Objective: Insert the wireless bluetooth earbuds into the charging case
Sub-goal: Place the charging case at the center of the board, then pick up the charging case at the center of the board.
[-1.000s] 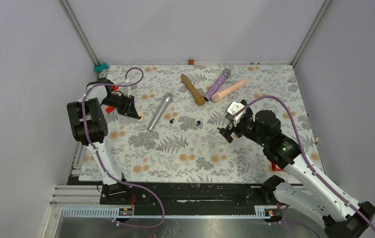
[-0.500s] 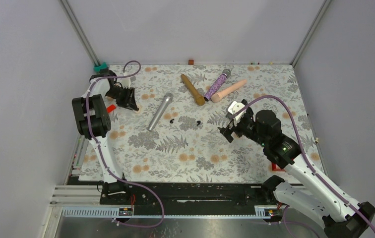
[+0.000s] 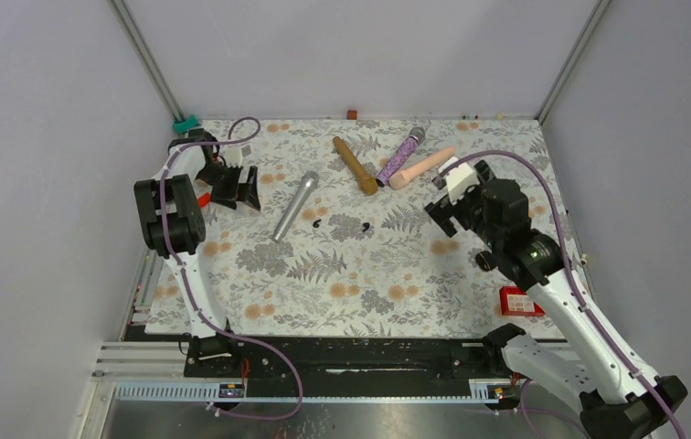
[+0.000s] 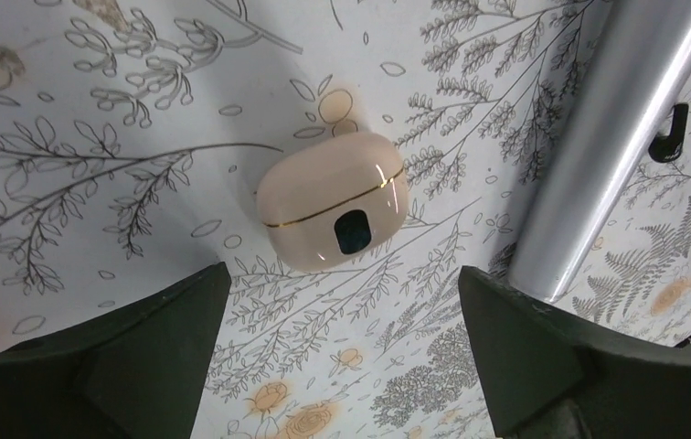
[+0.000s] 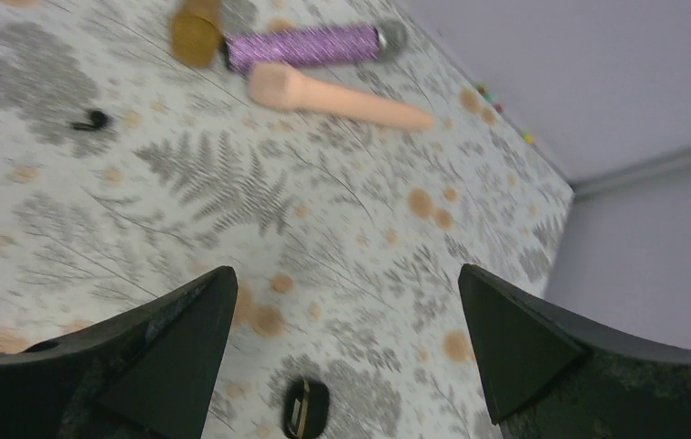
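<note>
Black earbuds two, microphones four, pink case one; left pincer and right pincer both spread wide.

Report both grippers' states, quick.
Left gripper: open, empty, over the case.
Right gripper: open, empty.

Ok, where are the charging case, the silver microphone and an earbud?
charging case [image 4: 324,187]: left wrist view, pink shell above the gold seam.
silver microphone [image 4: 598,137]: left wrist view, middle of barrel.
earbud [image 4: 678,123]: left wrist view, black body.
</note>
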`<control>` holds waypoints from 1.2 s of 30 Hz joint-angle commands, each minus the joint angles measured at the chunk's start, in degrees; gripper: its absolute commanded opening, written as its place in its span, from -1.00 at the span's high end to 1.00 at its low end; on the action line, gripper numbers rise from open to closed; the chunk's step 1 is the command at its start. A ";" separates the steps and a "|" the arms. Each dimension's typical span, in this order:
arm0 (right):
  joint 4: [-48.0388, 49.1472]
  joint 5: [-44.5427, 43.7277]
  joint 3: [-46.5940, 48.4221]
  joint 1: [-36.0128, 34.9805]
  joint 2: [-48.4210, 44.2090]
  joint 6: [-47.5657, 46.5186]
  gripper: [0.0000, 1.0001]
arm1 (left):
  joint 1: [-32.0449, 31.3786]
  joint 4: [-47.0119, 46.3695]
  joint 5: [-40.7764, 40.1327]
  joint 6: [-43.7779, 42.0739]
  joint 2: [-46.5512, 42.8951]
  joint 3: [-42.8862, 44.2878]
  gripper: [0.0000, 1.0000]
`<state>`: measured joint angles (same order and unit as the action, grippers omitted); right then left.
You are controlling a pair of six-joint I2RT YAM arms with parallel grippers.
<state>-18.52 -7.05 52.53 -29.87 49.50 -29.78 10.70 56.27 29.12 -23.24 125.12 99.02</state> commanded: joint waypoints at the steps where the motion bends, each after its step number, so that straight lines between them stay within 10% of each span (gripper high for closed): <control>1: -11.43 -2.10 5.98 11.45 3.43 -3.82 -0.99 | 0.13 -0.85 -1.65 1.27 -6.16 -1.84 -0.97; 14: -17.74 9.19 -2.96 33.17 19.04 -38.06 -0.99 | -13.45 -10.04 0.69 -2.07 -39.23 -22.19 -0.97; 36: -10.29 13.30 -11.13 32.06 28.50 -55.33 -0.94 | -17.72 -17.15 5.02 -0.51 -50.77 -33.85 -0.97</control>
<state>-31.03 1.45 42.50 3.66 80.16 -82.67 -7.18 41.56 31.83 -24.10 75.07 65.12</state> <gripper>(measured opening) 0.971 0.985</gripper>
